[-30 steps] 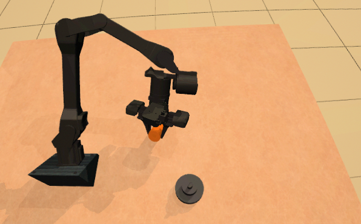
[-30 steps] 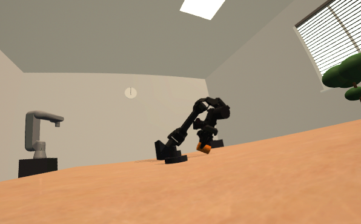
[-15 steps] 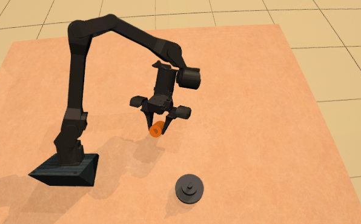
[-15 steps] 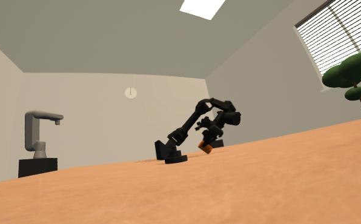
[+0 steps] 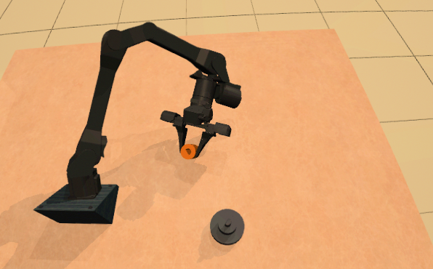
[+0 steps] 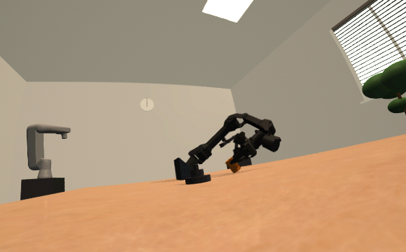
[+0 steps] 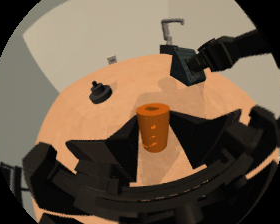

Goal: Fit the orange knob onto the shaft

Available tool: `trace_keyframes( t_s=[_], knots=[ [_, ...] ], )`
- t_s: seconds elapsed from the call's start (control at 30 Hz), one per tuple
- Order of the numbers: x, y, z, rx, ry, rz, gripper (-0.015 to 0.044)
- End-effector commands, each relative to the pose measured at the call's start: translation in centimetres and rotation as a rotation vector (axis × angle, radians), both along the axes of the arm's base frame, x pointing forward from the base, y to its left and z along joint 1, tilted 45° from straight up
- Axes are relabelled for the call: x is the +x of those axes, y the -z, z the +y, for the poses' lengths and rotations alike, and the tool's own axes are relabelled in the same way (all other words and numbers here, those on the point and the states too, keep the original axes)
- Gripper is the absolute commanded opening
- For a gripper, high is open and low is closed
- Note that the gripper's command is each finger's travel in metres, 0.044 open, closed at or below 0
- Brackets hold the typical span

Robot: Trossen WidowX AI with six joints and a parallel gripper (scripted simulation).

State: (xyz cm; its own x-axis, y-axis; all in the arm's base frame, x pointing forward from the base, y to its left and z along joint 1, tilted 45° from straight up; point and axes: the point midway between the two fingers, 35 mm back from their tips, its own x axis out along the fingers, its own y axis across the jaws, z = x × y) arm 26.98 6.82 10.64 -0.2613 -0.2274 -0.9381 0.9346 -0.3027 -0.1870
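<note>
The orange knob (image 5: 188,157) (image 6: 233,165) (image 7: 154,131) is held above the table, tilted, its open end facing the top camera. The hole shows in that view and in the wrist view; its flat side is too small to place surely. My gripper (image 5: 189,152) (image 6: 233,161) (image 7: 151,115) is shut on the knob, one finger on each side. The round dark pedestal (image 5: 214,225) (image 6: 198,179) (image 7: 102,96) stands apart from the knob, nearer to the top view's lower edge. Its thin upright shaft (image 5: 227,222) (image 7: 94,83) is bare; the shaft's flat side cannot be seen.
The arm's dark wedge-shaped base (image 5: 83,214) (image 7: 180,67) stands left of the pedestal in the top view. The orange-tan table (image 5: 305,145) (image 6: 218,211) carries the arm's shadows. A grey robot arm (image 6: 31,146) on a black block is in the background.
</note>
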Motion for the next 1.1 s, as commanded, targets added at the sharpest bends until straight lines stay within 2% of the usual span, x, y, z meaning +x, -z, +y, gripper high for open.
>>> trace_keyframes(
  t_s=[0.0, 0.47, 0.57, 1.07],
  knots=[
    [0.25, -0.11, 0.28, -0.076, -0.012, 0.023, 0.0181],
    [0.47, -0.66, 0.79, -0.102, -0.023, 0.017, 0.0181],
    [0.36, -0.55, 0.75, -0.095, -0.024, 0.022, 0.026],
    [0.36, -0.55, 0.75, -0.095, -0.024, 0.022, 0.026]
  ],
)
